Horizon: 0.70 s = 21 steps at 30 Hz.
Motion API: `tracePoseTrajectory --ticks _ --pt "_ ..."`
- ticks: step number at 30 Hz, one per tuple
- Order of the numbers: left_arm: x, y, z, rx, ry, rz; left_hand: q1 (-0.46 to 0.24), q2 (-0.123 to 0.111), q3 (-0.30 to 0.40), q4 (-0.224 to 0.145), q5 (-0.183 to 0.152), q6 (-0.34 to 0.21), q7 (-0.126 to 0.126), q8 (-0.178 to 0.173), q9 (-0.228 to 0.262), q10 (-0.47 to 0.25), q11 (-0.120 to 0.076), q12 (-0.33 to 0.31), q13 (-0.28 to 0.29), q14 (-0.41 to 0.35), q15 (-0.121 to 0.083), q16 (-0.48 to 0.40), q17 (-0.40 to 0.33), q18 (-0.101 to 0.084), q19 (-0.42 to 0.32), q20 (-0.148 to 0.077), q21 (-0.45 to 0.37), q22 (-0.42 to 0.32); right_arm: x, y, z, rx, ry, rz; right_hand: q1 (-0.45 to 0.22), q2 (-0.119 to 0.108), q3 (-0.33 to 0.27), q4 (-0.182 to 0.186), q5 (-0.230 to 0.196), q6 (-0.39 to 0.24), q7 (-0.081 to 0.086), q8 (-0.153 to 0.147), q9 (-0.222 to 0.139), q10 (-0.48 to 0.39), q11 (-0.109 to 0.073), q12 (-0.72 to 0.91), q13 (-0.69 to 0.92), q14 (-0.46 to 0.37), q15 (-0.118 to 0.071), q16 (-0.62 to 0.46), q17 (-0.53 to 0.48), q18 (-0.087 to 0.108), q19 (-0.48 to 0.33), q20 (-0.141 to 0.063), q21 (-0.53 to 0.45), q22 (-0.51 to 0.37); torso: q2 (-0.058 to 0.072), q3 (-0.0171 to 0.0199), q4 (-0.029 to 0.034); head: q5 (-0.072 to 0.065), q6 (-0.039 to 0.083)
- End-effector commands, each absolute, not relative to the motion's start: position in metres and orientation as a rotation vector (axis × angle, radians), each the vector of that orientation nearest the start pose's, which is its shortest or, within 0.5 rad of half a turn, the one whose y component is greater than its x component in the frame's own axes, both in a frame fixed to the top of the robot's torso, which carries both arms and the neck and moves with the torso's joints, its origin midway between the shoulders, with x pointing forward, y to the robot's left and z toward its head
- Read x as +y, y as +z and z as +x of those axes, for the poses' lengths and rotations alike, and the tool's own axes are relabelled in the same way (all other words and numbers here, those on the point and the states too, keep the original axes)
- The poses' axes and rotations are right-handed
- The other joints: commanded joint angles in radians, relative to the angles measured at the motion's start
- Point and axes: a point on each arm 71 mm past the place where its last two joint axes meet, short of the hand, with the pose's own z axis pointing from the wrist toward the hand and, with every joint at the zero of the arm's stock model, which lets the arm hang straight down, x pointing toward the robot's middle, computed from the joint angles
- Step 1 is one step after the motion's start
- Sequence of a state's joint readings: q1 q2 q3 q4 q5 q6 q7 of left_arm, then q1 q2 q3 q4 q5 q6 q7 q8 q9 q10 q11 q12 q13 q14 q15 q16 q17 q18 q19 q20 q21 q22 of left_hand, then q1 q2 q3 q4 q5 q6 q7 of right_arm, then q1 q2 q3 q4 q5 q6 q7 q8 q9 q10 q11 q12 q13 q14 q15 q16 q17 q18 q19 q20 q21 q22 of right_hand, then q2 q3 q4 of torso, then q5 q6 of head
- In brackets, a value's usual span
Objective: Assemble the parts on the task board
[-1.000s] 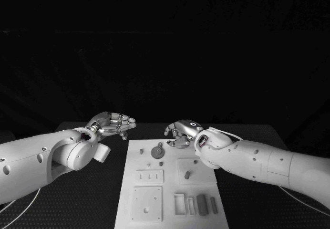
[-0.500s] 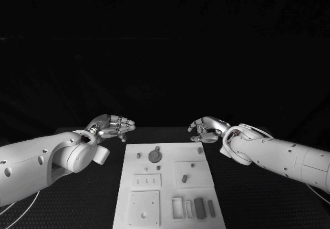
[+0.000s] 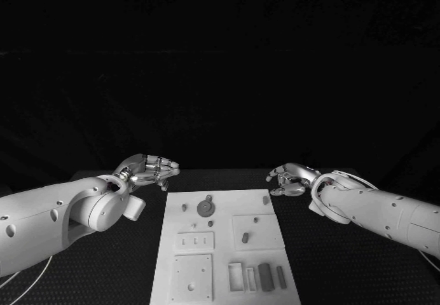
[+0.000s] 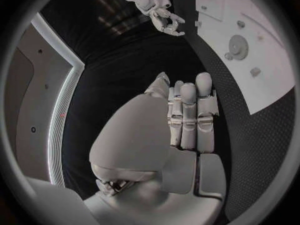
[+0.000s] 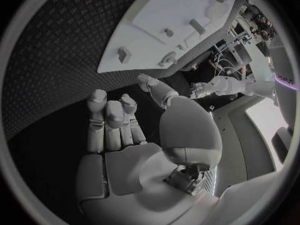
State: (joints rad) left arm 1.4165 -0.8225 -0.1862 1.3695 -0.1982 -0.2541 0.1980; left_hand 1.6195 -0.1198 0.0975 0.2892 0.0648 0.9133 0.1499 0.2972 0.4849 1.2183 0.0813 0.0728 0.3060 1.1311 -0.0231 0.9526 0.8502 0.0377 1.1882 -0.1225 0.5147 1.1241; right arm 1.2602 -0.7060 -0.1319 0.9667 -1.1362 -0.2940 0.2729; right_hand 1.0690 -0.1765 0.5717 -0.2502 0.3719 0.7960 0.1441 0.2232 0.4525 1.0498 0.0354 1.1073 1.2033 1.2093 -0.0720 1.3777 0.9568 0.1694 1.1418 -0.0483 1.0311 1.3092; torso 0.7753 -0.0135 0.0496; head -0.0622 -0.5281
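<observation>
Both hands hold nothing: left hand [image 3: 147,170] fingers curled, right hand [image 3: 288,179] loosely open. The parts [image 3: 207,206] look small, stiff, light; pinch their edges.

Matt white plastic task board [image 3: 223,241] on a black table [image 3: 339,267] of rough, studded texture

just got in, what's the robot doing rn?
Nothing is being handled at this moment. The left hand hovers off the far left corner of the task board, the right hand off its far right corner; both have their fingers curled in and hold nothing. The parts lie on the board untouched: a round gear-like piece near the far end and a dark block among the slots at the near end.
</observation>
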Motion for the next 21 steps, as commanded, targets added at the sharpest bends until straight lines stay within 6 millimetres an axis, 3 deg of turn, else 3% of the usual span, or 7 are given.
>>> tracePoseTrajectory --ticks 1,5,8,21 --pt "0.243 -0.138 0.533 1.59 -1.293 -0.859 -0.009 -0.001 0.005 0.0 -0.005 -0.003 0.006 -0.006 0.001 -0.01 0.003 -0.007 -0.001 -0.003 -0.004 0.005 -0.002 0.072 0.002 -0.003 -0.007 0.002 -0.298 -0.213 0.564 1.7 0.652 0.004 0.002 -0.01 0.001 -0.006 0.003 -0.018 0.002 -0.007 -0.002 -0.016 -0.001 -0.005 -0.001 -0.017 0.0 -0.006 0.0 0.092 -0.014 0.004 -0.009 0.016 0.001 -0.0006 0.0032 -0.001 -0.001" --pt "0.243 -0.139 0.533 1.591 -1.293 -0.861 -0.009 -0.001 0.005 0.0 -0.005 -0.005 0.007 -0.007 0.001 -0.012 0.004 -0.007 -0.001 -0.003 -0.003 0.005 -0.002 0.072 0.002 -0.003 -0.007 0.002 -0.303 -0.223 0.564 1.718 0.634 0.014 0.004 -0.012 0.001 -0.007 0.003 -0.028 -0.001 -0.008 -0.002 -0.024 -0.004 -0.004 -0.001 -0.024 -0.003 -0.006 0.001 0.092 -0.02 0.008 -0.011 0.017 0.001 -0.0029 0.0041 -0.003 -0.006" --pt "0.243 -0.139 0.533 1.591 -1.293 -0.861 -0.009 -0.001 0.005 0.0 -0.005 -0.005 0.007 -0.008 0.001 -0.013 0.005 -0.008 -0.001 -0.003 -0.003 0.006 -0.003 0.072 0.002 -0.003 -0.008 0.002 -0.306 -0.229 0.565 1.729 0.623 0.02 0.004 -0.011 0.0 -0.006 0.003 -0.031 -0.002 -0.008 -0.002 -0.025 -0.005 -0.004 -0.001 -0.025 -0.003 -0.006 0.001 0.092 -0.021 0.009 -0.012 0.017 0.0 -0.0046 0.0049 -0.003 -0.003" --pt "0.243 -0.14 0.532 1.595 -1.295 -0.861 -0.009 -0.001 0.005 0.0 -0.005 -0.005 0.007 -0.008 0.001 -0.015 0.005 -0.008 -0.001 -0.003 -0.002 0.006 -0.003 0.072 0.002 -0.003 -0.008 0.003 -0.298 -0.24 0.562 1.748 0.618 -0.009 0.005 -0.004 -0.002 -0.006 0.003 -0.03 -0.006 0.0 0.001 -0.029 -0.008 0.001 -0.001 -0.028 -0.006 -0.002 0.003 0.092 -0.023 0.012 -0.01 0.018 -0.001 -0.0072 0.003 -0.006 -0.013"
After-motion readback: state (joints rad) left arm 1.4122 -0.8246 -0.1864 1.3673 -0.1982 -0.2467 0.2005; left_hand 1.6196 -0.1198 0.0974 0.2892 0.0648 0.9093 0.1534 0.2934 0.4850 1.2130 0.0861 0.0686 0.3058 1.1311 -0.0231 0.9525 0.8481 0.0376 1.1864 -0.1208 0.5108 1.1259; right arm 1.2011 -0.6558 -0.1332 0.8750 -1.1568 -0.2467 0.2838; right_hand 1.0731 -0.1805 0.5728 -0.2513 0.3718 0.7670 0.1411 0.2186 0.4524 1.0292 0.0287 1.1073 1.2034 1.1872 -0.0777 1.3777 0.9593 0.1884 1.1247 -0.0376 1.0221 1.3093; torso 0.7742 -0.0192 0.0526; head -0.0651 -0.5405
